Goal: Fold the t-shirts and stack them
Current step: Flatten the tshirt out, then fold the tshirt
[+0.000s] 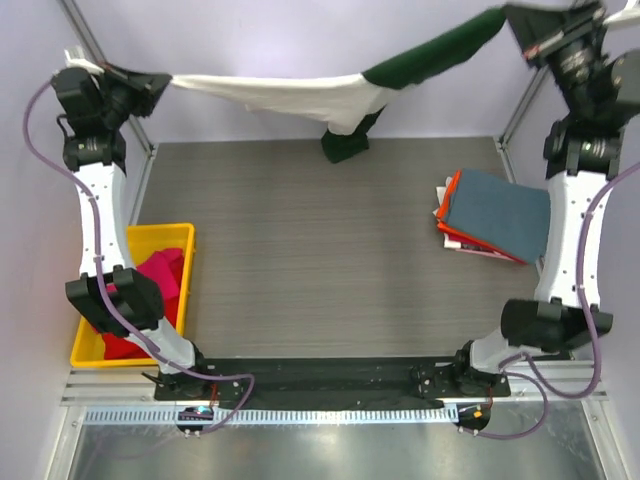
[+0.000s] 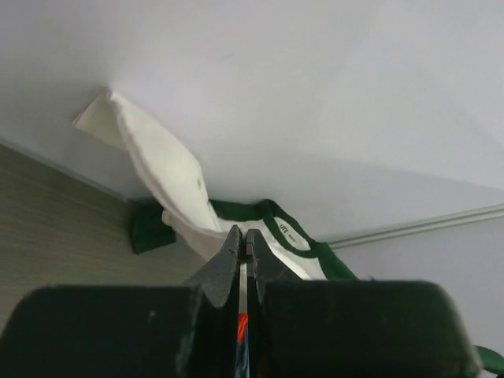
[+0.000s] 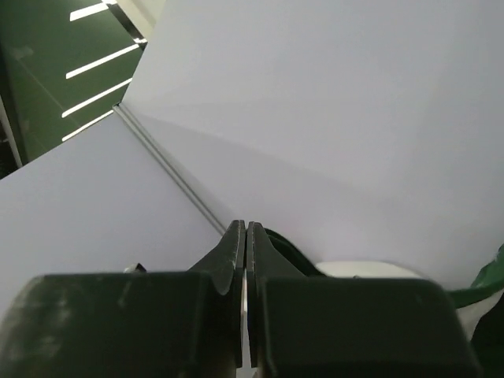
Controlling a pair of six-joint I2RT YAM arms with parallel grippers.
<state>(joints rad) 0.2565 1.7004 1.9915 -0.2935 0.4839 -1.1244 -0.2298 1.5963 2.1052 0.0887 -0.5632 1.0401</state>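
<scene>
Left gripper (image 1: 160,80) and right gripper (image 1: 512,20) clamp the cream shirt (image 1: 290,95), unfolded, beyond the stack (image 1: 495,215) (some done). Red shirts (image 1: 155,275) wait.

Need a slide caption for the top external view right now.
Left gripper and right gripper hold the cream-and-green t-shirt stretched between them at the back; folded stack right, yellow bin left.
</scene>
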